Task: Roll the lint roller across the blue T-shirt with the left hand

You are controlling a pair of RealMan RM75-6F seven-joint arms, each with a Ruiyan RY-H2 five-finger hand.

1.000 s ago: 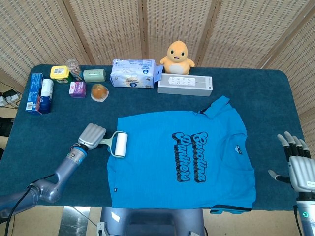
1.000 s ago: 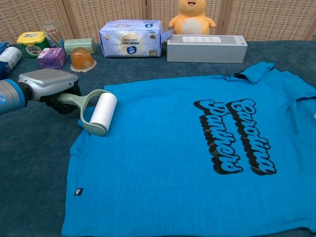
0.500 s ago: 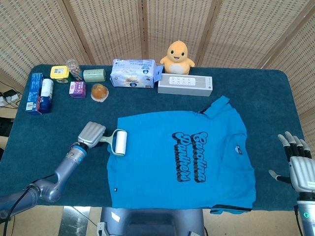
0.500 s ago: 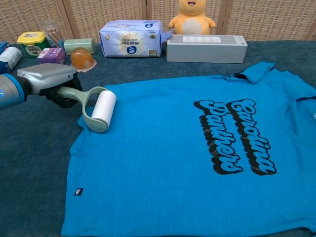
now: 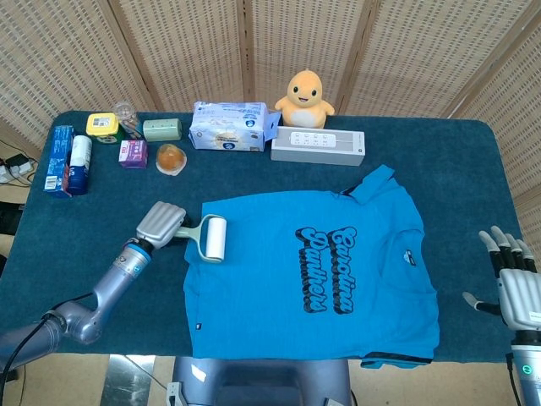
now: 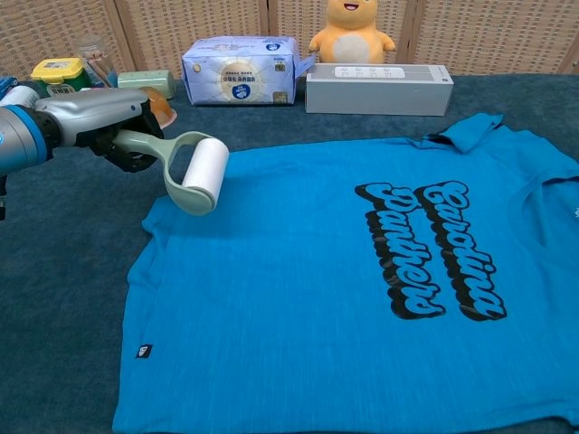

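table [image 5: 473, 161]: covered in dark teal cloth, it carried every item and stood in front of woven cane screens.
blue t-shirt [image 5: 279, 288] [image 6: 289, 298]: lay flat across the near middle of the table, black lettering on the chest, one sleeve pointing toward the far edge.
left arm [image 5: 101, 292]: grey, with a blue band at the wrist, it reached in from the near left corner.
grey speaker box [image 5: 318, 145] [image 6: 378, 88]: lay along the far edge, just past the shirt's raised sleeve.
tissue pack [image 5: 228, 126] [image 6: 239, 70]: pale blue and white, just left of the speaker box.
plush duck [image 5: 304, 99] [image 6: 353, 27]: orange and yellow, sat behind the speaker box.
right hand [image 5: 511, 283]: hung at the near right edge, well apart from the shirt, fingers spread and holding nothing.
left hand [image 5: 159, 225] [image 6: 95, 122]: fingers were wrapped around the roller's handle, just left of the shirt's bottom hem.
lint roller [image 5: 208, 238] [image 6: 194, 172]: pale green frame and white drum; the drum sat over the shirt's upper left corner at the hem edge, tilted; contact with the cloth could not be told.
blue carton [image 5: 57, 161]: lay at the far left edge, with a white-and-blue tube [image 5: 79, 165] just beside it.
small items: a yellow-lidded tub [image 5: 101, 126], a green case [image 5: 162, 129], a purple box [image 5: 133, 154] and an orange cup [image 5: 171, 158] clustered at the far left.
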